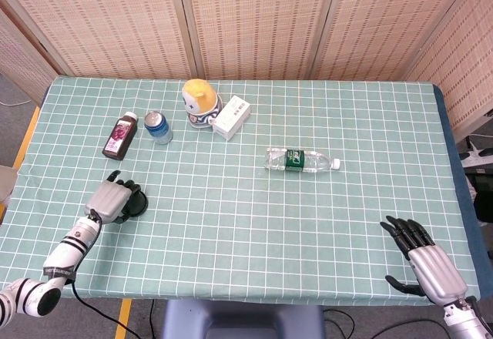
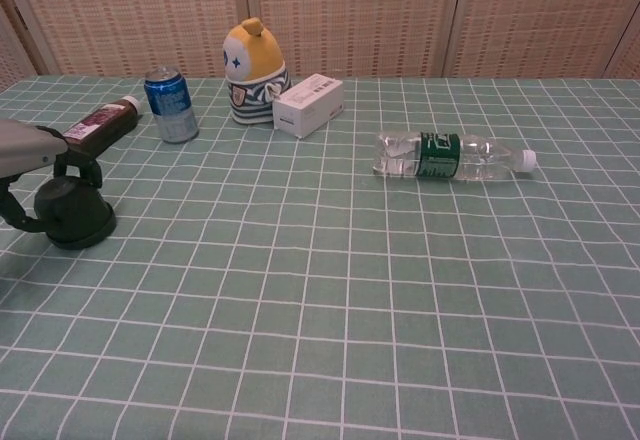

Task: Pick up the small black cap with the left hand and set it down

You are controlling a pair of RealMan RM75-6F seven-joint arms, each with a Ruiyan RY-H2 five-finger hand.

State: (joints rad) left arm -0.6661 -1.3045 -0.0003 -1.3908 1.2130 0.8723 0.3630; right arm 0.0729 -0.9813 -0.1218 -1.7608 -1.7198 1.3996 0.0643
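Where left hand (image 1: 110, 199) grips black cap (image 2: 72, 212), table's edge (image 1: 35, 135) lies near.

The surface (image 1: 254, 223) wears a matt green cloth with a white grid, slightly rippled. The black cap (image 2: 72, 213) looks like dull, smooth plastic. Left hand (image 1: 110, 199) has a brushed silvery metal-looking back and black fingers (image 1: 123, 186). The water bottle (image 2: 452, 155) is clear glossy plastic, the blue can (image 2: 170, 106) shiny metal, the white box (image 2: 308, 104) matt cardboard.
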